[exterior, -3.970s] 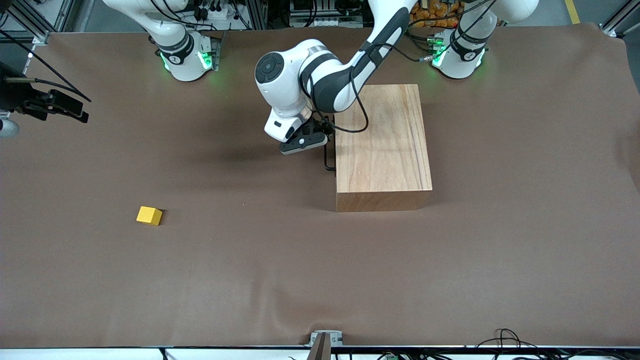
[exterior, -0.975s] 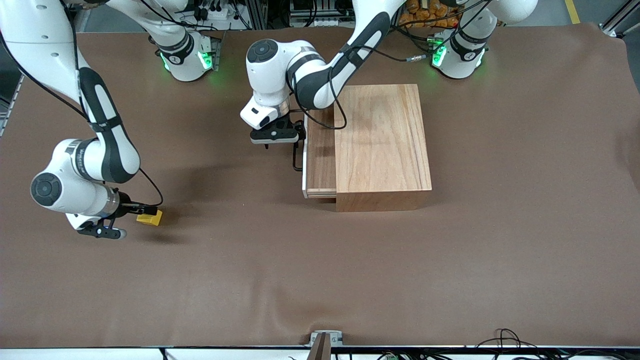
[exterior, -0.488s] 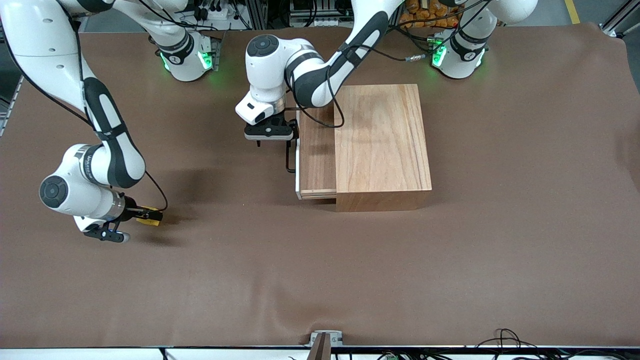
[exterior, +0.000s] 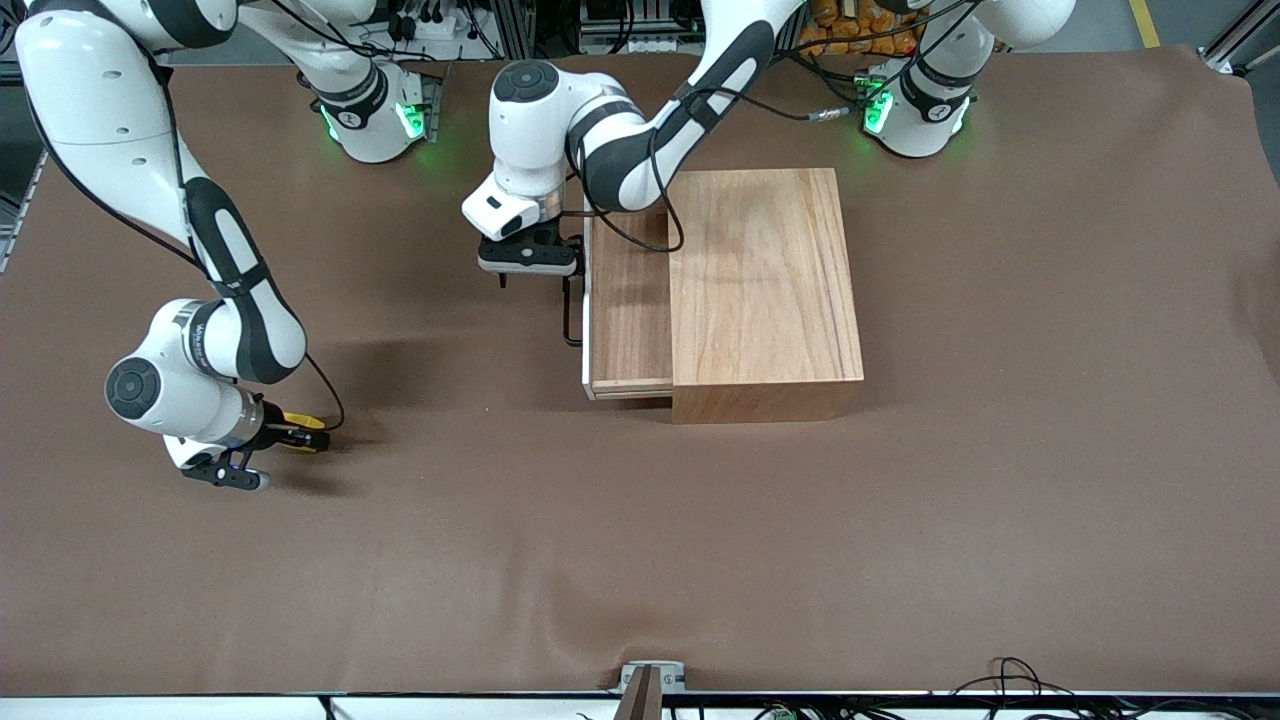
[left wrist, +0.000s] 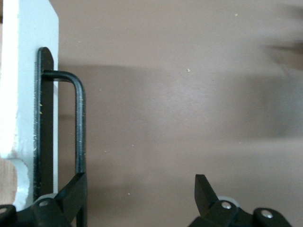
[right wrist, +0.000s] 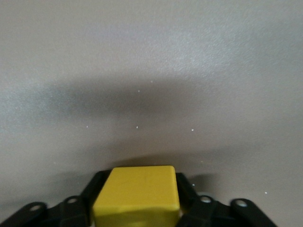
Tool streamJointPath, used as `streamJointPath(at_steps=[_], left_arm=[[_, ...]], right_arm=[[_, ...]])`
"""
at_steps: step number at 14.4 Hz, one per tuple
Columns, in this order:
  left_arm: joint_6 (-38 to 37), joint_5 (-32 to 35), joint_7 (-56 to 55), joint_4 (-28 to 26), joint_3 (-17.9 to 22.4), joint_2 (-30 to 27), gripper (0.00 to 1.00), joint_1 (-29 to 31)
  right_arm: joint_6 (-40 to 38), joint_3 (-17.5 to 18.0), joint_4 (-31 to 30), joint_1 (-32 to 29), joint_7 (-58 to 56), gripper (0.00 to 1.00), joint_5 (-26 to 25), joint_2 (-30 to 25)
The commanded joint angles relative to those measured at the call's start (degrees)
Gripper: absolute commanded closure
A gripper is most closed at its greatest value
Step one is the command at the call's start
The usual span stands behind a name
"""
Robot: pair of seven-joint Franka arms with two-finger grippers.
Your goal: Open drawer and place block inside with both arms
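Observation:
The light-wood box (exterior: 765,290) stands mid-table with its drawer (exterior: 630,310) slid partly out toward the right arm's end. My left gripper (exterior: 545,268) is at the black wire handle (exterior: 568,312). In the left wrist view the gripper (left wrist: 140,189) is open. One of its fingers (left wrist: 73,191) rests against the handle wire (left wrist: 80,123), by the white front panel (left wrist: 28,80). My right gripper (exterior: 303,432) is low at the table near the right arm's end, shut on the yellow block (exterior: 300,420). In the right wrist view the block (right wrist: 137,198) sits between both fingers (right wrist: 97,184).
The brown table cover (exterior: 640,540) runs bare between the block and the drawer. Both green-lit bases (exterior: 375,120) stand along the table's robot side. A small metal bracket (exterior: 650,680) sits at the table edge nearest the front camera.
The drawer has slid farther out toward the right arm's end, with my left gripper moving along at the handle. My right gripper has come down over the block and closed on it.

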Motion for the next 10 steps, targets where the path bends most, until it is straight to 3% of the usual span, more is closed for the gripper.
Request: streamJointPath(at_steps=[1, 5, 10], left_arm=[[-0.12, 0.33, -0.89, 0.59, -0.25, -0.9, 0.0, -0.21], [-1.69, -2.83, -0.54, 0.59, 0.1, -4.05, 0.0, 0.49], [-10.99, -5.73, 0.68, 0.15, 0.19, -12.75, 0.0, 5.32]], right_arm=[[-2.94, 0.83, 0.47, -0.48, 0.37, 0.74, 0.77, -0.9], [-14.53, 0.92, 0.73, -0.22, 0.28, 0.78, 0.68, -7.48], [-28.07, 1.27, 1.78, 1.79, -0.77, 0.8, 0.68, -18.99]])
